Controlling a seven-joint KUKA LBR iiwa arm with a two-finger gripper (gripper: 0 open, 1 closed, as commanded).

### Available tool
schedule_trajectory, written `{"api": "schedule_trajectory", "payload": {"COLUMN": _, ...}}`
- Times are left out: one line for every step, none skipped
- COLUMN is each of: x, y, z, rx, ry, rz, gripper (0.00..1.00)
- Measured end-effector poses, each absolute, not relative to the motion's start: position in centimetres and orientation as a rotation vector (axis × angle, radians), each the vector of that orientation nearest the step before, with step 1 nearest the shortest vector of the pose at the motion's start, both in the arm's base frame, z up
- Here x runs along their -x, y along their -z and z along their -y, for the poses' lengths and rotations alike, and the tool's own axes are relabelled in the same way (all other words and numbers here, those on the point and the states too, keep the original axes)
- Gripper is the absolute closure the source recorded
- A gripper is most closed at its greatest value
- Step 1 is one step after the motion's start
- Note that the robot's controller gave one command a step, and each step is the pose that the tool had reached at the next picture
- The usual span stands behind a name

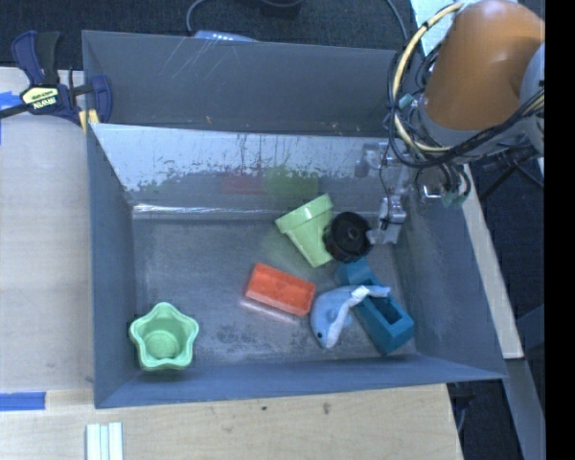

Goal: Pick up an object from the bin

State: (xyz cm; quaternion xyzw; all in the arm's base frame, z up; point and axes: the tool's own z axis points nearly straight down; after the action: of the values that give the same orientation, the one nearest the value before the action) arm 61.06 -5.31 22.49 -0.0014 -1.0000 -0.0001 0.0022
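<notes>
Orange cover (484, 60), cables (409, 65), perhaps grey hand (390, 230)

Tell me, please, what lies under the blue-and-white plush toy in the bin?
The plush toy drapes its white fin over one end of the blue plastic block; its body rests on the bin floor. The block's end beneath the fin is covered.

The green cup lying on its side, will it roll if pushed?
The green cup lies on its side and tapers, so it would probably roll in a curve. The black round thing beside it may block that. It looks like thin plastic, likely light.
</notes>
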Motion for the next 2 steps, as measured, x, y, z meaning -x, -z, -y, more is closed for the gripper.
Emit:
{"api": "schedule_trajectory", "payload": {"x": -61.2, "y": -23.0, "z": 5.3, "rx": 0.003, "ry": -0.001, "rz": 3.146, "gripper": 0.0}}
{"api": "schedule_trajectory", "payload": {"x": -62.0, "y": -17.9, "z": 1.7, "rx": 0.032, "ry": -0.001, "rz": 3.149, "gripper": 0.0}}
